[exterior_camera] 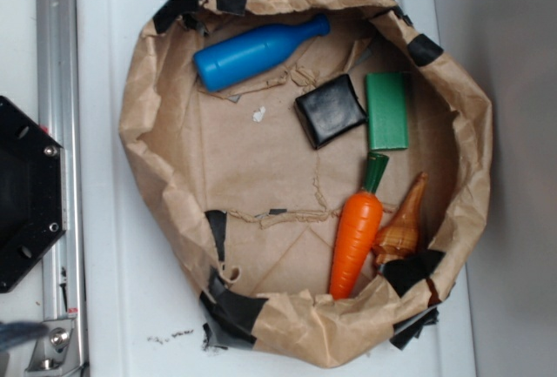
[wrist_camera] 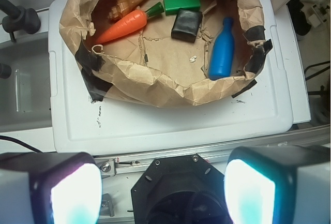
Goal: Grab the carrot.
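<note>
Fingers (wrist_camera: 67, 190) of the gripper (wrist_camera: 163, 188) stand wide apart and empty at the near edge of the wrist view, well short of the crumpled brown paper basin (wrist_camera: 155, 87). Inside, at far left, the glossy orange plastic carrot (wrist_camera: 121, 26) lies touching the tan spiral seashell (wrist_camera: 124, 5), close under the paper wall; a grasp there could catch shell or paper instead. The exterior view also shows the carrot's tip tucked against the folded rim, and it shows no gripper.
</note>
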### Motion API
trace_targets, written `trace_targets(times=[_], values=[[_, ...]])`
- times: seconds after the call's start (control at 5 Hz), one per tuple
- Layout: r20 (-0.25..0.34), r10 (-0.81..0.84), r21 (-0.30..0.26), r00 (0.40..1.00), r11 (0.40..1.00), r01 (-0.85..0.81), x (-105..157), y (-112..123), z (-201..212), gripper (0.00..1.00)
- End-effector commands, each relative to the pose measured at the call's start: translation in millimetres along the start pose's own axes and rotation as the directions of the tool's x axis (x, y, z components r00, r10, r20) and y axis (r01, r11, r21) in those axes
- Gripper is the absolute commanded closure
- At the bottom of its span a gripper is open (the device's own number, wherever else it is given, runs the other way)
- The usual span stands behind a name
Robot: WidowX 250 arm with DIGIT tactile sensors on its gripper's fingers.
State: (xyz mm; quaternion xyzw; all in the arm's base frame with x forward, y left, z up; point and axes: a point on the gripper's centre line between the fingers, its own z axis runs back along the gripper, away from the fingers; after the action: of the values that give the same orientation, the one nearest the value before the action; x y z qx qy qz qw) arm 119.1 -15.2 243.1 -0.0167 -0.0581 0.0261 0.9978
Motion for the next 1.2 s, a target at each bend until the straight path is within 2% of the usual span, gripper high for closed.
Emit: trace_targets(times=[0.0,0.2,0.4,0.6,0.8,1.0], values=[[0.000,0.000,0.000,1.000,1.000,0.000,0,0,0,0.00],[-0.051,0.055,0.030,0.997,0.998,-0.054,41,15,-44,0.00],[-0.072,0.119,0.076,0.990,0.991,-0.113,66,16,-68,0.00],[0.171,0.338,-0.021,0.926,0.940,-0.339,91,11,-87,0.00],[0.137,0.437,-0.117,0.889,0.898,-0.424,115,3,-116,0.00],[0.131,0.530,-0.113,0.838,0.848,-0.518,128,-1,-141,0.00]])
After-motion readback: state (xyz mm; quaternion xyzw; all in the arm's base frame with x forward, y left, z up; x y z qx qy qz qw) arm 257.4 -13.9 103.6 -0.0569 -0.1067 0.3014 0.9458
